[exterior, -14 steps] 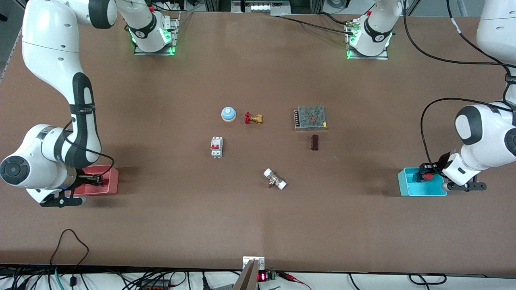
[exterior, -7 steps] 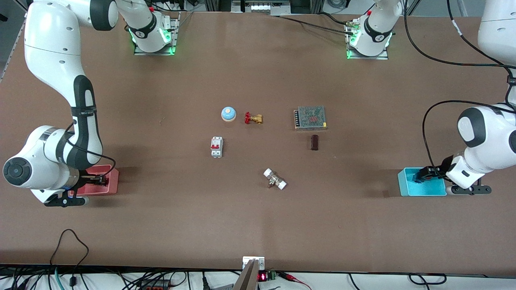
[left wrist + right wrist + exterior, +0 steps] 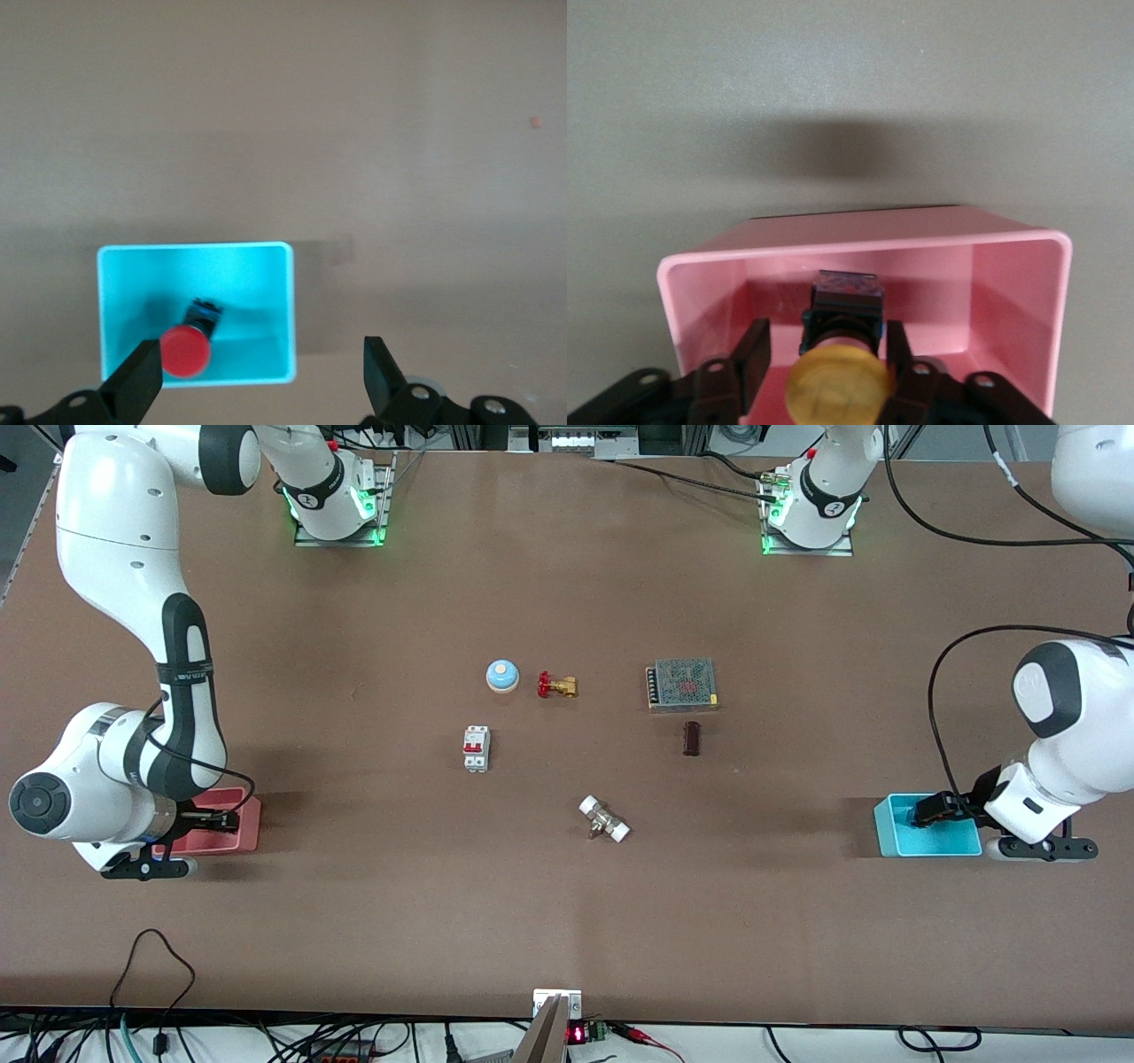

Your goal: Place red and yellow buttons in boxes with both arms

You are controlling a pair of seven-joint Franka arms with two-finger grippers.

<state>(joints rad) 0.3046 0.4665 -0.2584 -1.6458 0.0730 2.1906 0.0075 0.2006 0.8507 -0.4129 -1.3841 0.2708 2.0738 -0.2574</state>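
Right wrist view: my right tool (image 3: 824,354) is letting go of the yellow button (image 3: 838,382) inside the pink box (image 3: 1019,292), while my left tool (image 3: 261,372), fingers apart, is above the red button (image 3: 185,349) in the cyan box (image 3: 285,310).

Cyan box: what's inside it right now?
The red button lies tipped in the cyan box, released; the open left gripper is above it. In the front view the gripper hides the button. The floor under the button can't be seen.
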